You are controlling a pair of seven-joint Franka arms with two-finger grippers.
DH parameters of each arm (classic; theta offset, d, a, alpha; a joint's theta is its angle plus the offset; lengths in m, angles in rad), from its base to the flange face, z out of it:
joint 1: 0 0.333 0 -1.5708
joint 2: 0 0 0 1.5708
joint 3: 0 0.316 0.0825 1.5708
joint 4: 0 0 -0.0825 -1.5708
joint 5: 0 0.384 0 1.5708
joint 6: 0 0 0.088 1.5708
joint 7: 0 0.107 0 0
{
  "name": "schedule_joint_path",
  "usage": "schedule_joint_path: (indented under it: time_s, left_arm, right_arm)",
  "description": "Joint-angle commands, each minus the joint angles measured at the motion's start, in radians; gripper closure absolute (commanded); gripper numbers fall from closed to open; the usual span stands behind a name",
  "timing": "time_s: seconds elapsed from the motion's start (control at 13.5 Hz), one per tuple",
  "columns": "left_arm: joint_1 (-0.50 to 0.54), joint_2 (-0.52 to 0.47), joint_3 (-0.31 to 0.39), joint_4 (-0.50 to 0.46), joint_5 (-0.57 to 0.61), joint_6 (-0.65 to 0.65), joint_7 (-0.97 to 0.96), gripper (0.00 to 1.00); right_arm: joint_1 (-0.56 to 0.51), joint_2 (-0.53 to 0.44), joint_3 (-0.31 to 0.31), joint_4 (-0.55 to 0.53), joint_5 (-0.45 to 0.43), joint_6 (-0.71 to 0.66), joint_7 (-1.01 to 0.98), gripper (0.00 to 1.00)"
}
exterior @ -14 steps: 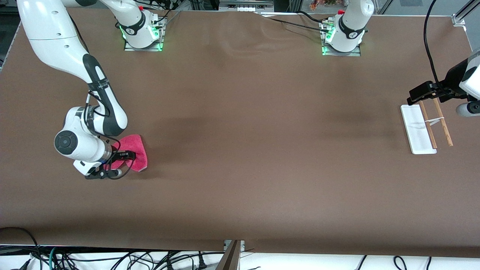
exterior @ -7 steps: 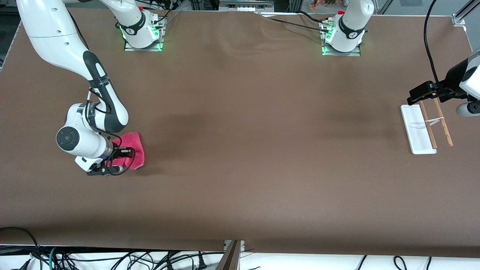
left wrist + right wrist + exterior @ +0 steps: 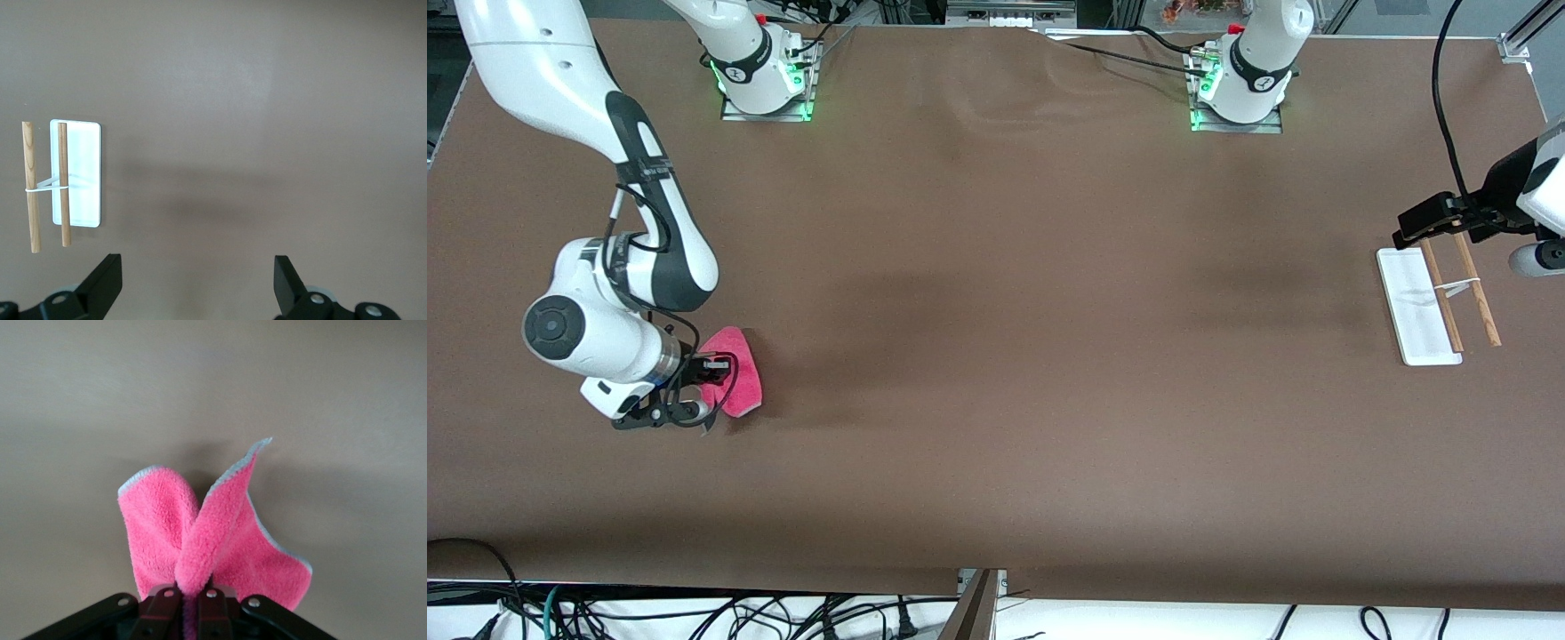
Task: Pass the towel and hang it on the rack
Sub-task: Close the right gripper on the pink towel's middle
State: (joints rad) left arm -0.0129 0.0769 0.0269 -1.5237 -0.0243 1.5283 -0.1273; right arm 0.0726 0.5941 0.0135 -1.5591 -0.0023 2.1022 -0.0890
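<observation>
The pink-red towel (image 3: 736,382) hangs pinched in my right gripper (image 3: 713,380), which is shut on it just above the table at the right arm's end. In the right wrist view the towel (image 3: 213,533) fans out from the shut fingers (image 3: 190,603), its pale trim showing. The rack (image 3: 1436,302) stands at the left arm's end: a white base with two brown rods joined by a white crosspiece. It also shows in the left wrist view (image 3: 63,180). My left gripper (image 3: 1427,229) waits open and empty over the rack's end nearest the robot bases, its fingertips (image 3: 107,277) spread wide.
The brown table cover (image 3: 1014,356) spans the whole surface. The two arm bases (image 3: 765,76) stand along the edge farthest from the front camera. Cables (image 3: 694,613) lie below the table's front edge.
My right gripper has lifted the towel off the table and drawn it slightly toward the right arm's end; the cloth now hangs bunched. The left arm has not moved.
</observation>
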Motion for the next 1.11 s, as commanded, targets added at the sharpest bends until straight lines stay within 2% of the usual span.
schedule_joint_path:
  time_s: [0.0, 0.22, 0.52, 0.81, 1.03]
  left_arm:
    - [0.001, 0.011, 0.001, 0.027, 0.02, -0.019, 0.026, 0.0]
    - [0.001, 0.011, 0.001, 0.027, 0.02, -0.019, 0.025, 0.0]
    - [0.004, 0.012, 0.001, 0.025, 0.02, -0.019, 0.028, 0.0]
    - [-0.001, 0.015, 0.001, 0.034, 0.02, -0.016, 0.028, 0.0]
    - [-0.002, 0.023, 0.001, 0.037, 0.02, -0.013, 0.028, 0.0]
  right_arm:
    - [0.029, 0.003, 0.005, 0.125, 0.013, -0.137, -0.001, 1.0]
    - [0.056, 0.001, 0.074, 0.157, 0.053, -0.149, 0.038, 1.0]
    - [0.133, 0.004, 0.16, 0.198, 0.061, -0.137, 0.334, 1.0]
    - [0.292, 0.045, 0.168, 0.28, 0.061, -0.105, 0.63, 1.0]
    - [0.396, 0.072, 0.168, 0.286, 0.061, -0.012, 0.753, 1.0]
